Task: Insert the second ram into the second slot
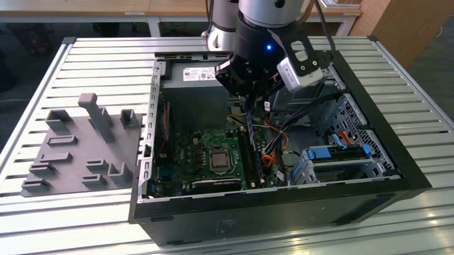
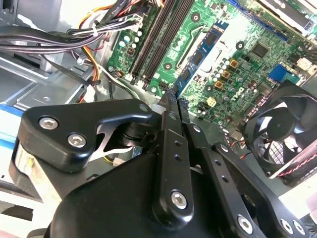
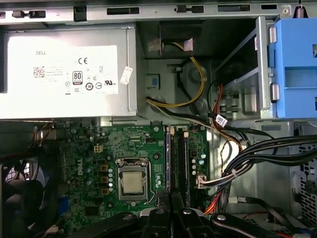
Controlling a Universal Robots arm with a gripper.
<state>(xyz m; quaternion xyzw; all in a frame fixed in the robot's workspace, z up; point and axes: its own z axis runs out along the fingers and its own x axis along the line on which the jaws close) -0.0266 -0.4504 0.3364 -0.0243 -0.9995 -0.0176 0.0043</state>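
- Gripper (image 2: 171, 97) hangs inside the open computer case (image 1: 284, 204), its two fingers drawn narrow together and holding the second ram.
- Its fingertips sit over one end of the memory slots (image 3: 177, 158), lined up with their length. The slots are just beside the processor socket (image 3: 132, 181) on the motherboard (image 3: 89, 148).
- Two long dark strips lie side by side there. I judge the second ram (image 3: 185, 158) to be still above the board, not yet in its slot.
- By my reading, the step in hand is bringing the held ram to its slot, not the fetching.
- Any later press calls for the closed fingertips to be centred on the stick's top edge. The push should go straight down along the slot's line, clear of the cables (image 3: 257, 148) nearby.
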